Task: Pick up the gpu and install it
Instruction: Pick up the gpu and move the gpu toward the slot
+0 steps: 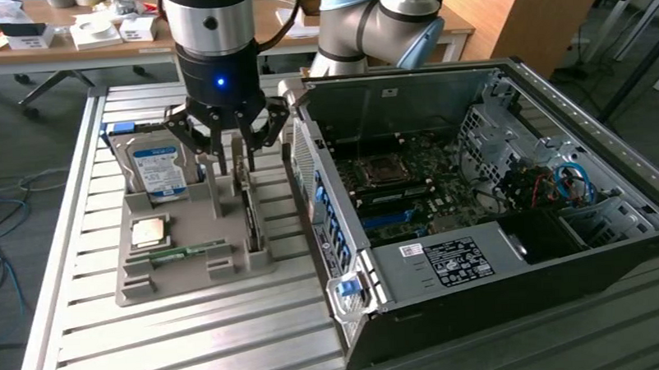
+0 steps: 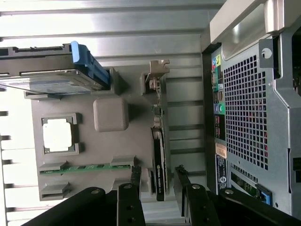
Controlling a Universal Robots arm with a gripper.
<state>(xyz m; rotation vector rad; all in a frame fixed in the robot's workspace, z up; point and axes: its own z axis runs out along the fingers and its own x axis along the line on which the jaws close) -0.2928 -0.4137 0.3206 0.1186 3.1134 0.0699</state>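
Observation:
The gpu is a thin dark card standing on its edge in a slot of the grey tray, with its pale metal bracket at one end. In the exterior view the gpu stands along the tray's side nearest the computer case. My gripper hangs straight above the card's middle, open. In the wrist view the gripper has one finger on each side of the card, and neither touches it. Nothing is held.
The tray also holds a blue-labelled hard drive, a square chip and a green RAM stick. The open computer case lies close at the exterior view's right on the slatted metal table.

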